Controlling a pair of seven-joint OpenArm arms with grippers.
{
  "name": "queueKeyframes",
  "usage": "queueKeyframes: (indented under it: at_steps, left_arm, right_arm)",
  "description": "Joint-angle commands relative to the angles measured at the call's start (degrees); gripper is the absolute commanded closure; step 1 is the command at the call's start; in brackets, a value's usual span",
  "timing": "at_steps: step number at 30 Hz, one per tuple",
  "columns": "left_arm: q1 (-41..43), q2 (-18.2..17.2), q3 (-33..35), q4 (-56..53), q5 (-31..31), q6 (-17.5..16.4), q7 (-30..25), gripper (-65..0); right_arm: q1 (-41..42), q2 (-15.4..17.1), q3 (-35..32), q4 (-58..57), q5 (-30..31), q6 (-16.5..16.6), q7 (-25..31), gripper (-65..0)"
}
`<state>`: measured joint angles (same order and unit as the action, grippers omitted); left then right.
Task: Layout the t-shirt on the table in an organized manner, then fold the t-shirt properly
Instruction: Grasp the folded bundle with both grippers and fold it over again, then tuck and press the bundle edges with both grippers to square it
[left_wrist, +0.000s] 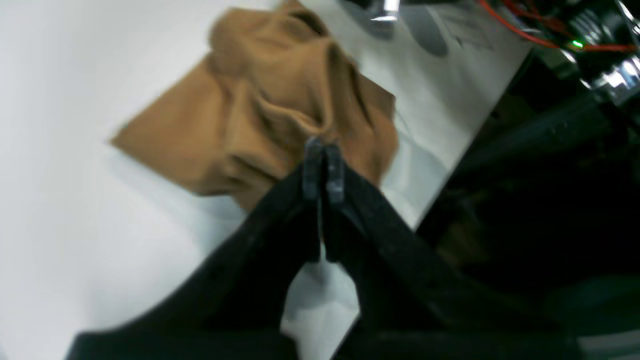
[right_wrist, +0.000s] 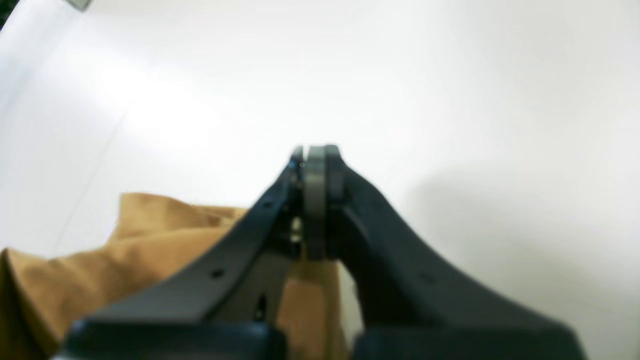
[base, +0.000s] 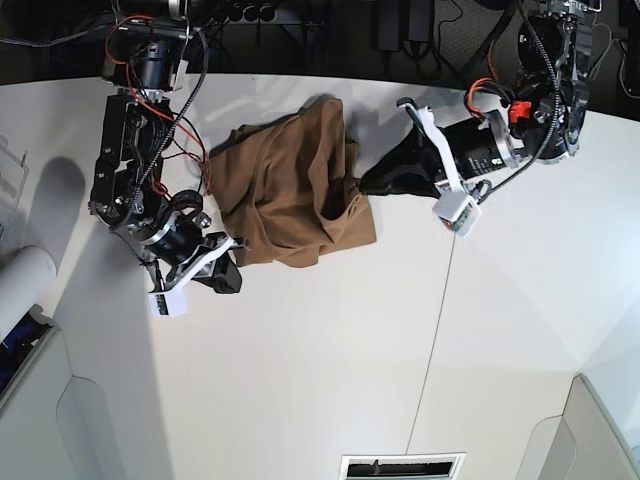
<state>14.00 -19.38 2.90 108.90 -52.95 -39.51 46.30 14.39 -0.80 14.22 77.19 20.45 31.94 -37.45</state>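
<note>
Tan shirt is still bunched on the table, left gripper closed empty, right gripper closed empty.

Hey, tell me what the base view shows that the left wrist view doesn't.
Only the base view shows the right gripper at the crumpled tan cloth t-shirt's near-left corner, and the white table's dark seam. Only the left wrist view shows the left gripper close up, jaws together, holding no cloth. Both show the bunched t-shirt on the table.
</note>
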Motion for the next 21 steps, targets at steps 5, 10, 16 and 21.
queueKeyframes:
  at_steps: [5,10,16,21]
  left_arm:
    - [-0.46,-0.48,-0.59,1.88,-3.85,-0.49,-0.26,0.0]
    - [-0.46,-0.5,-3.26,7.93,-3.82,-0.49,-0.13,0.0]
    - [-0.37,-0.42,-1.38,12.81,-3.76,-0.49,-1.66,0.0]
    - [-2.12,4.37,6.12,8.79,1.38,-0.49,-2.03,0.0]
  right_arm:
    - [2.23,0.15,-1.25,-3.93,0.94,0.46,1.27,0.0]
    - [1.95,0.17,-1.33,-4.44,0.96,0.46,0.94,0.0]
    - [2.1,0.15,-1.33,-4.44,1.6,0.44,1.05,0.0]
    - [1.97,0.15,-1.33,-4.44,1.55,0.44,0.22,0.0]
